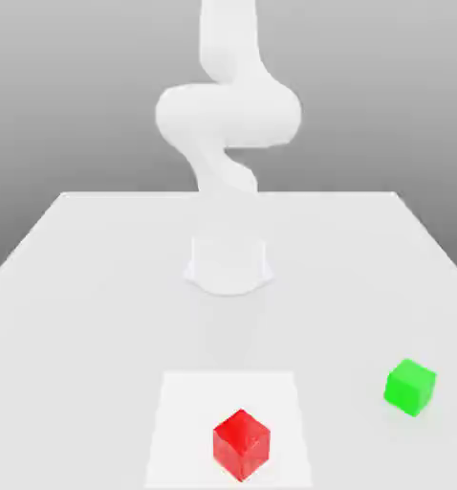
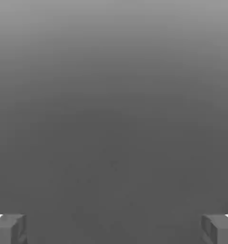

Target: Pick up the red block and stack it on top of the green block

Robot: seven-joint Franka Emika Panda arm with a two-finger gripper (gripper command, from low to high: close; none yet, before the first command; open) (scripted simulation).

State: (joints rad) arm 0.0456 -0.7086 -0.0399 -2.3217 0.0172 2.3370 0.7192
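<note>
The red block [image 1: 241, 444] sits on the table near the exterior view's bottom edge, around the middle. To the exterior view's right of it, a little farther back and well apart, rests the green block [image 1: 409, 386]. My white arm [image 1: 228, 115] rises from its base [image 1: 228, 263] at the table's centre, far behind both blocks. In the hand view my gripper [image 2: 114, 231] is open: two grey fingertips [image 2: 8, 228] stand wide apart with nothing between them, against plain grey background.
A lighter square patch [image 1: 184, 421] marks the white table [image 1: 79, 287] under the red block. The patch's front edge lies just ahead of the red block.
</note>
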